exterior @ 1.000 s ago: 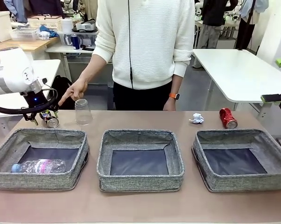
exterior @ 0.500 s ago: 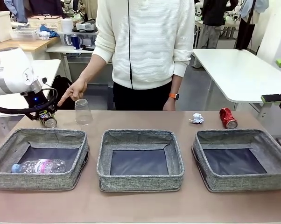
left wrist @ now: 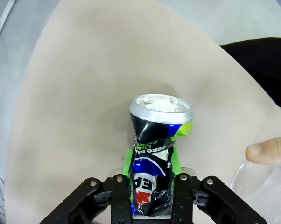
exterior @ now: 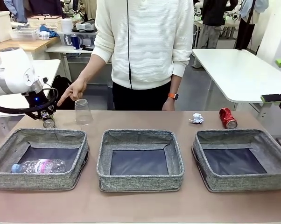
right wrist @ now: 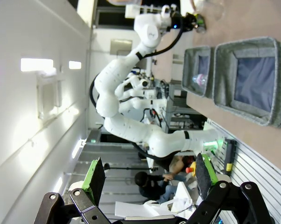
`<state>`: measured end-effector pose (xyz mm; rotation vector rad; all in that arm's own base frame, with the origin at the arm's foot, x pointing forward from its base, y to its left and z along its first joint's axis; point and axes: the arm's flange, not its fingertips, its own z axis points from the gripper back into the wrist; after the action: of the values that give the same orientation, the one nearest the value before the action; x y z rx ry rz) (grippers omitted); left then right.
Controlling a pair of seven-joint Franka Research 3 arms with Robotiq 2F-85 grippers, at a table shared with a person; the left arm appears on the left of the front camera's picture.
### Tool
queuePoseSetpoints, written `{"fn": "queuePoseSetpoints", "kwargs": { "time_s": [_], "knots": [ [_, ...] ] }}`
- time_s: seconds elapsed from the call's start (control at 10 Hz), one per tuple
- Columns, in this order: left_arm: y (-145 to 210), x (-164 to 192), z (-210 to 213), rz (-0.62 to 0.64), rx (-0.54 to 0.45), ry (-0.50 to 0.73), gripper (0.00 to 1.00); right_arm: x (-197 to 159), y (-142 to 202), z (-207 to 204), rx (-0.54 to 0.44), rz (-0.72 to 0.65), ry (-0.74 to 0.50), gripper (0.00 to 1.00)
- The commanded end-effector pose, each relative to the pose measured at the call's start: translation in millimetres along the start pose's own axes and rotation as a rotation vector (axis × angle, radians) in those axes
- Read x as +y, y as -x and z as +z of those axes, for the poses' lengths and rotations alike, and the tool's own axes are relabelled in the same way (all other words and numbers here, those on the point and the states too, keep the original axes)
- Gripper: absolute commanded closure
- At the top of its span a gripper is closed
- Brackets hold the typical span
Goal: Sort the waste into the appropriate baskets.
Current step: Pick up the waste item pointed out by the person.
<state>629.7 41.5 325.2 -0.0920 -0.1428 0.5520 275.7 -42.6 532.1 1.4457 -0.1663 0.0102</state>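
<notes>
My left gripper (exterior: 46,117) is shut on the crushed dark can (exterior: 49,123) at the table's far left, behind the left basket (exterior: 38,180). In the left wrist view the can (left wrist: 155,140) is pinched between the green pads (left wrist: 174,161), silver end pointing away. A clear plastic bottle (exterior: 38,166) with a pink label lies in the left basket. The middle basket (exterior: 140,183) and right basket (exterior: 243,183) hold nothing. A clear cup (exterior: 83,112) stands upside down beside the can. A white paper ball (exterior: 196,118) and a red can (exterior: 228,117) lie at the far right. My right gripper (right wrist: 150,179) is open, off the table.
A person in a white sweater stands at the far side, one hand (exterior: 71,91) pointing a finger down toward the dark can; that fingertip (left wrist: 266,151) shows close to the can in the left wrist view. Bare tabletop (exterior: 140,205) runs along the front of the baskets.
My left gripper's jaws have closed onto the dark can, which has shifted slightly. The person's hand, cup, paper ball and red can have stayed put.
</notes>
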Motion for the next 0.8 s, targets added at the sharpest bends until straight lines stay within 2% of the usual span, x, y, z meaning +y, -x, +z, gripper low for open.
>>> {"fn": "queuePoseSetpoints", "kwargs": {
  "time_s": [0.0,0.2,0.3,0.5,0.6,0.7],
  "knots": [
    [2.8,4.6,-0.9,0.031,-0.021,-0.025,1.0,6.3,-0.2,-1.4,-0.007,-0.015,-0.013,0.0],
    [-1.5,8.4,12.9,0.076,-0.056,-0.01,1.0,6.3,-0.2,-1.4,-0.007,-0.015,-0.013,0.0],
    [-3.5,13.6,40.2,0.102,-0.08,-0.001,1.0,6.3,-0.2,-1.4,-0.007,-0.015,-0.013,0.0],
    [3.3,16.8,128.2,0.102,-0.194,0.089,1.0,6.3,-0.2,-1.4,-0.007,-0.015,-0.013,0.0],
    [19.7,19.0,164.8,0.109,-0.141,0.062,1.0,6.3,-0.2,-1.4,-0.007,-0.015,-0.013,0.0],
    [45.5,25.0,191.1,0.068,-0.038,-0.056,1.0,6.3,-0.2,-1.4,-0.007,-0.015,-0.013,0.0]
  ]
}}
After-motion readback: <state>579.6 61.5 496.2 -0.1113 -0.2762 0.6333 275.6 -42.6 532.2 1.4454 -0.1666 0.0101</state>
